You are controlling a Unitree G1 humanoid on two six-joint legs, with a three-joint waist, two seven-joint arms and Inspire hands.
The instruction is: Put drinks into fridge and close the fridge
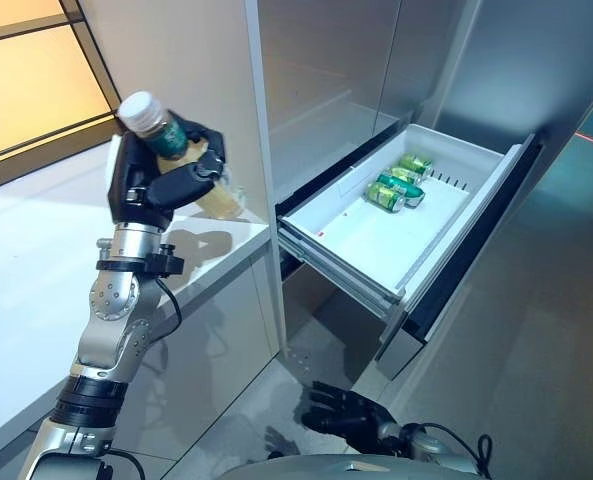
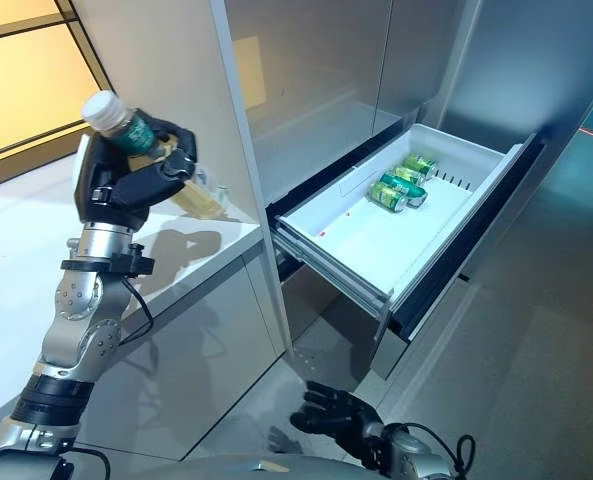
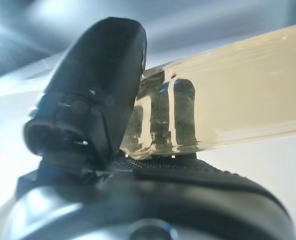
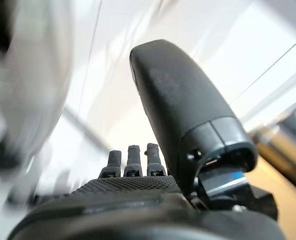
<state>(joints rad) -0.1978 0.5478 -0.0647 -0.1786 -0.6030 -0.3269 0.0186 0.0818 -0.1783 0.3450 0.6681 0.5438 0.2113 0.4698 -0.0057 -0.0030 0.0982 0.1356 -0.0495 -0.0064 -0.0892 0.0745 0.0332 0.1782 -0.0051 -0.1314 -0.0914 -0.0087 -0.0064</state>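
My left hand (image 1: 161, 185) is shut on a clear bottle (image 1: 191, 165) of pale yellow drink with a white cap and green label. It holds the bottle tilted above the white counter (image 1: 36, 260), left of the fridge. The bottle also shows in the left wrist view (image 3: 227, 100), with my fingers (image 3: 182, 112) curled behind it. The fridge drawer (image 1: 376, 240) is pulled out and open, white inside, with green cans (image 1: 398, 182) lying at its back. My right hand (image 1: 351, 410) hangs low, fingers relaxed and holding nothing; it also shows in the right wrist view (image 4: 133, 185).
Grey fridge panels (image 1: 326, 80) rise above the open drawer. The drawer's dark front (image 1: 476, 250) juts out to the right over the grey floor (image 1: 536, 380). A yellow-lit window (image 1: 26, 80) is behind the counter.
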